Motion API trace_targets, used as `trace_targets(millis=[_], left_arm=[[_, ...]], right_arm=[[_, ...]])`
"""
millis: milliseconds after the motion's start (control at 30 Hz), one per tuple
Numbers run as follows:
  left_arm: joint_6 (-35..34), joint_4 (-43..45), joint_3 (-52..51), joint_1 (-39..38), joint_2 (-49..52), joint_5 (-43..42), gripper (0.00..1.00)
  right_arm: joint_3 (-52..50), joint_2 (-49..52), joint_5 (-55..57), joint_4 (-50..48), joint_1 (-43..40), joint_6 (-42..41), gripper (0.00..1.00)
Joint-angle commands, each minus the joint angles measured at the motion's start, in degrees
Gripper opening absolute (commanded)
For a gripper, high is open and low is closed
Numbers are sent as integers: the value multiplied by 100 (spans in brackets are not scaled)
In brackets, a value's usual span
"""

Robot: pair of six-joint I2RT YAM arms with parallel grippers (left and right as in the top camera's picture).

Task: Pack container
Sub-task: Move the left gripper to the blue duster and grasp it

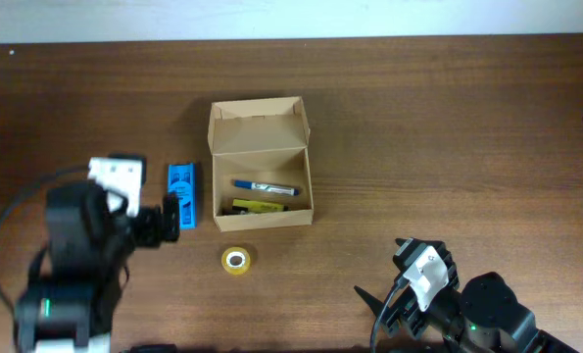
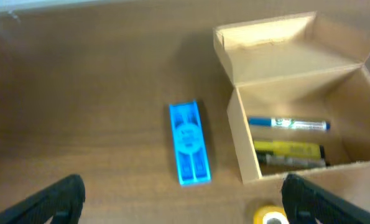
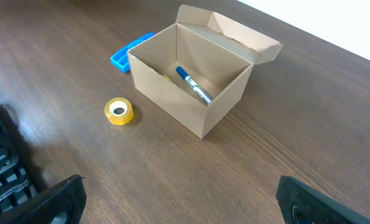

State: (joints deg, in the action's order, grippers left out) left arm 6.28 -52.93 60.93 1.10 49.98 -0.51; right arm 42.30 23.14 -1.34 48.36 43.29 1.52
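Observation:
The container point(image 1: 260, 211) is a tan cardboard box with its flap lid open, at the table's middle. It also shows in the left wrist view point(image 2: 242, 137) and the right wrist view point(image 3: 172, 93). Inside lie a blue-capped marker point(image 1: 266, 186) and a yellow marker point(image 1: 257, 206). A blue rectangular piece point(image 1: 182, 194) lies left of the box. A yellow tape roll point(image 1: 236, 260) lies in front of it. My left gripper point(image 2: 185, 208) is open and empty, just before the blue piece. My right gripper point(image 3: 181, 208) is open and empty, over bare table at the front right.
The dark wooden table point(image 1: 448, 127) runs to a pale wall edge at the back. The left arm's body point(image 1: 75, 245) sits at the front left, the right arm's body point(image 1: 458, 304) at the front right.

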Motion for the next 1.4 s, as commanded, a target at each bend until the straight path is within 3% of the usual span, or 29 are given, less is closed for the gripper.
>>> trace_targets(millis=[0,300,533,1367], left_arm=[[44,-323,605,4,1204,-352,100],[9,-778,1838,9,3453,-1137,100],[-1172,-778,1904,216,4616,-1130,100],[-1316,-706,1904,291,6201,-455,100]], right_arm=[[7,-28,72,-17,20,-52,99],[7,-28,72,-17,20,-52,99],[7,-28,72,-17,20,-52,99],[7,-28,72,-17,20,-52,99]])
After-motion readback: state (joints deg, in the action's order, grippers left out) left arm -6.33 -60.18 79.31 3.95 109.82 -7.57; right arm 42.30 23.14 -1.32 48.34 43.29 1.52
